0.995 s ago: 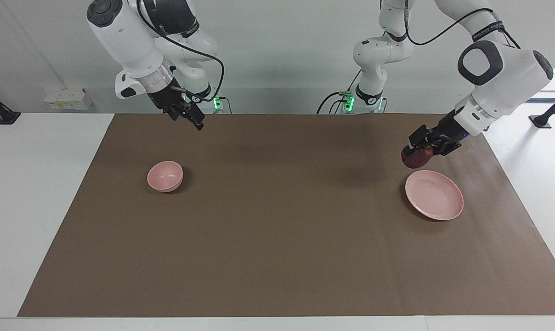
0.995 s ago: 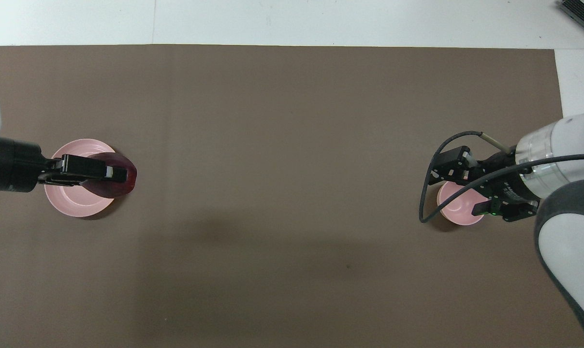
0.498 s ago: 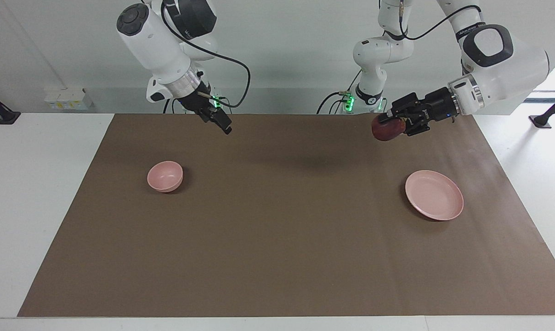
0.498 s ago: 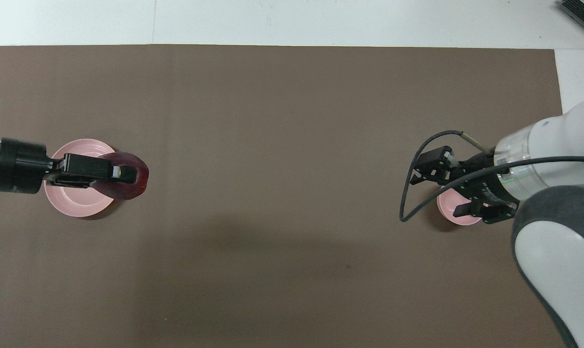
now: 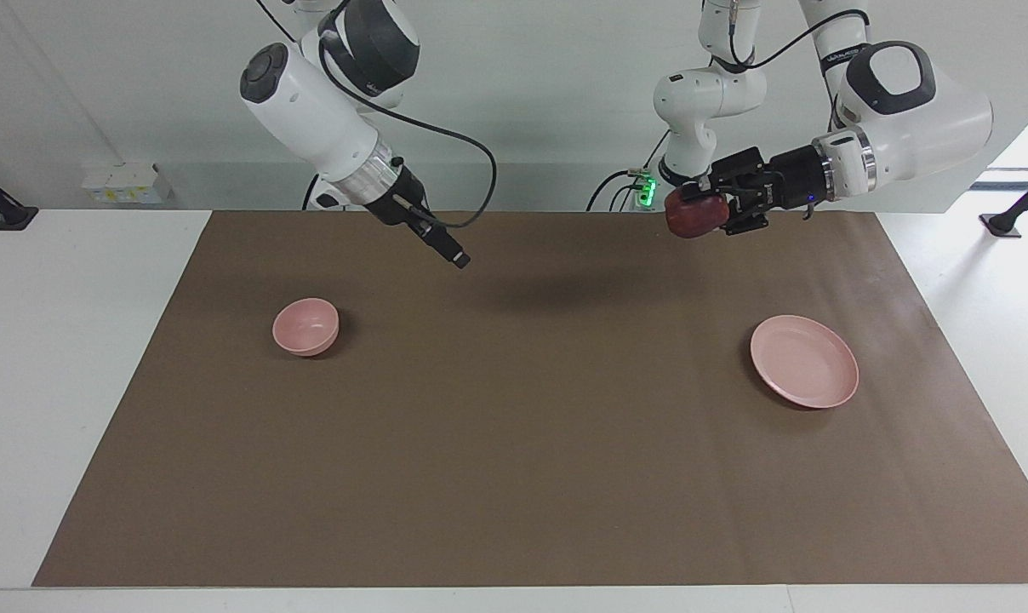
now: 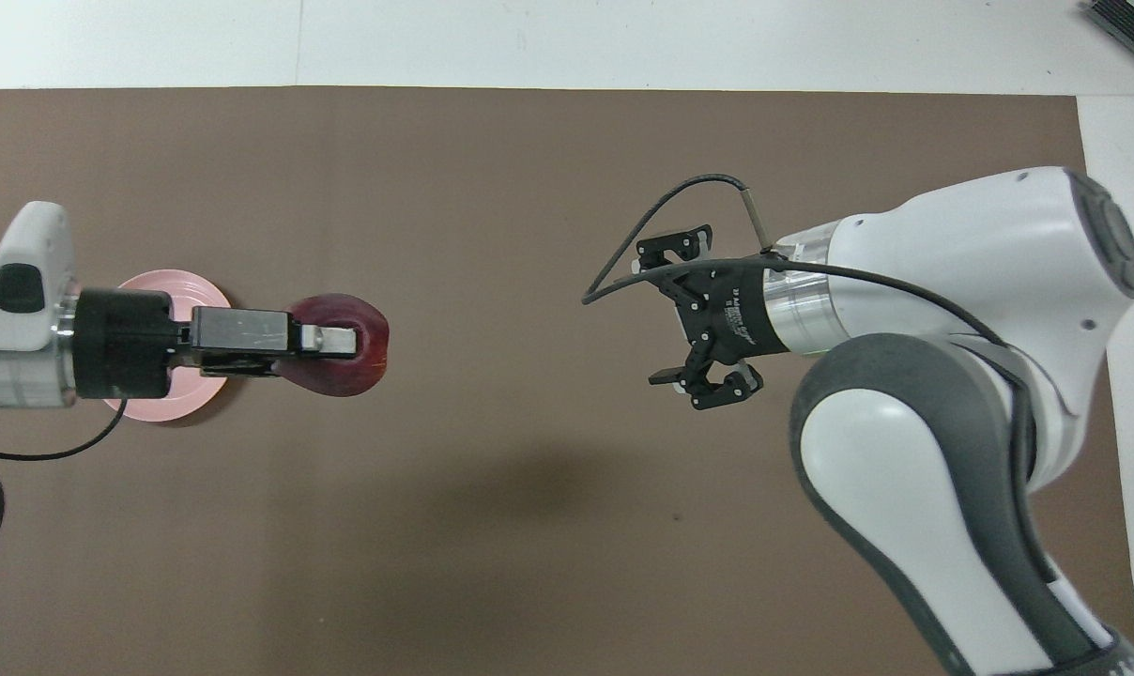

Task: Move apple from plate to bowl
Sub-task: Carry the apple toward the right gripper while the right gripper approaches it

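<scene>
Lifted clear of the plate a second ago, the apple now hangs high over the bare brown mat, carried toward the middle of the table. You can see it as a round, glossy dark red ball clamped between the fingers of the left gripper, which lies almost level, its black body reaching out from the white arm.

Your right gripper has swung out from above the bowl to the middle of the mat too, pointing at the apple with its black fingers spread wide apart and nothing between them; a dark cable loops over it.

Look down to the plate: flat, round, smooth matte pink with a low rim, at the left arm's end. At the right arm's end sits the small deep pink bowl, well apart from it.
</scene>
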